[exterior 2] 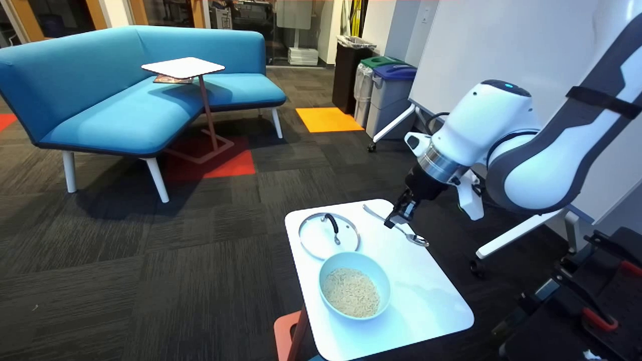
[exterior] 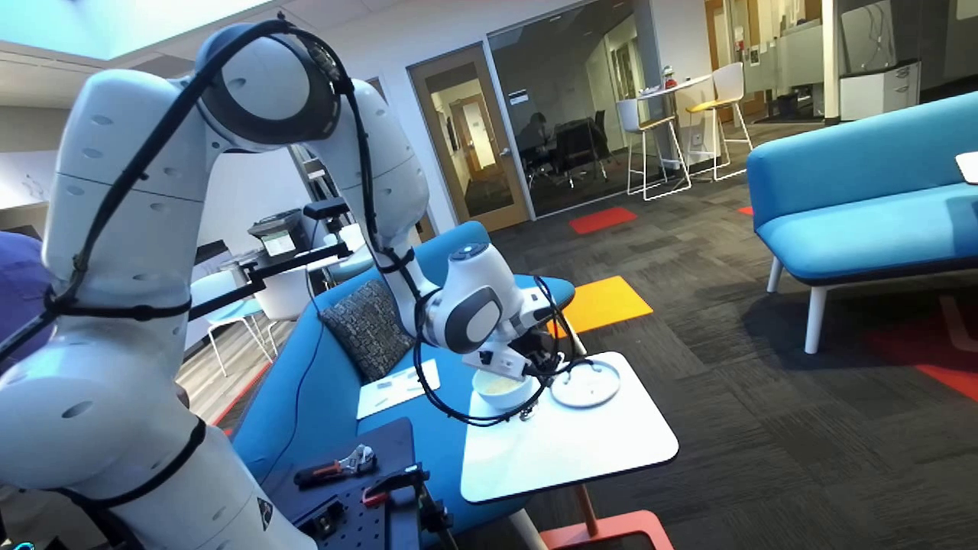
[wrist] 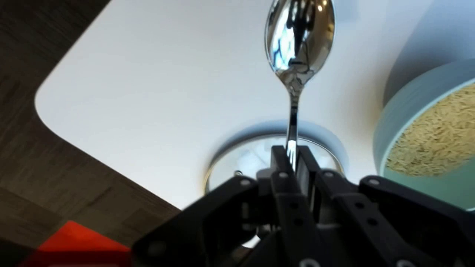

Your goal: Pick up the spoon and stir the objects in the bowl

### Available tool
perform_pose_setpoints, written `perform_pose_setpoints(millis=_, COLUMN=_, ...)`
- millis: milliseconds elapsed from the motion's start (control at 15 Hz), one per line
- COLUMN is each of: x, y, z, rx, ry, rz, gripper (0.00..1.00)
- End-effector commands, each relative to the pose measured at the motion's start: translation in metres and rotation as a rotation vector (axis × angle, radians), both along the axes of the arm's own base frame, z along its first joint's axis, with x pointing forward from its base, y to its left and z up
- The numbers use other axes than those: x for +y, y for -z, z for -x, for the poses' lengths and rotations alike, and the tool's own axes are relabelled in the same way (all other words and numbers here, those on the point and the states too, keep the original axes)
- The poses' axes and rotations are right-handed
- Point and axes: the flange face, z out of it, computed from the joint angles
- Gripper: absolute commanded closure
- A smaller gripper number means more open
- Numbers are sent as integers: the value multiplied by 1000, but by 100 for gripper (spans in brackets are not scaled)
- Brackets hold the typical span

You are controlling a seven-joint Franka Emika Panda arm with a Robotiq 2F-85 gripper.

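Your fingers (wrist: 279, 159) are pinched nearly together on the metal spoon (wrist: 295, 74), gripping its handle (wrist: 292, 128) above the worktop (exterior 2: 421, 286). Nearby you've got that glass lid (exterior 2: 313, 236), and just beside it, your pale blue bowl (exterior 2: 372, 271) of rice (exterior 2: 349, 296).

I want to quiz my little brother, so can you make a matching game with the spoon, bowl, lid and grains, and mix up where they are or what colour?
1. spoon
2. bowl
3. lid
4. grains

A. lying on the table beside the bowl
B. held in the gripper
C. inside the bowl
D. pale blue

Right pairs: 1-B, 2-D, 3-A, 4-C
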Motion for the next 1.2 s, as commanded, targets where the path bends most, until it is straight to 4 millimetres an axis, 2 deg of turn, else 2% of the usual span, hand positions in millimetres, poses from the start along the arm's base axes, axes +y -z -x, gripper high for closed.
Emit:
perform_pose_setpoints(millis=0, x=19, y=-25, z=16, rx=-56, ry=-187, rz=-52, gripper=98)
perform_pose_setpoints(millis=400, x=67, y=-43, z=31, rx=-120, ry=-503, rz=-158, gripper=98)
perform_pose_setpoints(millis=600, x=83, y=-47, z=33, rx=-138, ry=-628, rz=-216, gripper=98)
perform_pose_setpoints(millis=867, x=90, y=-35, z=26, rx=-147, ry=-733, rz=-275, gripper=98)
perform_pose_setpoints(millis=1133, x=93, y=-14, z=8, rx=-130, ry=-755, rz=-290, gripper=98)
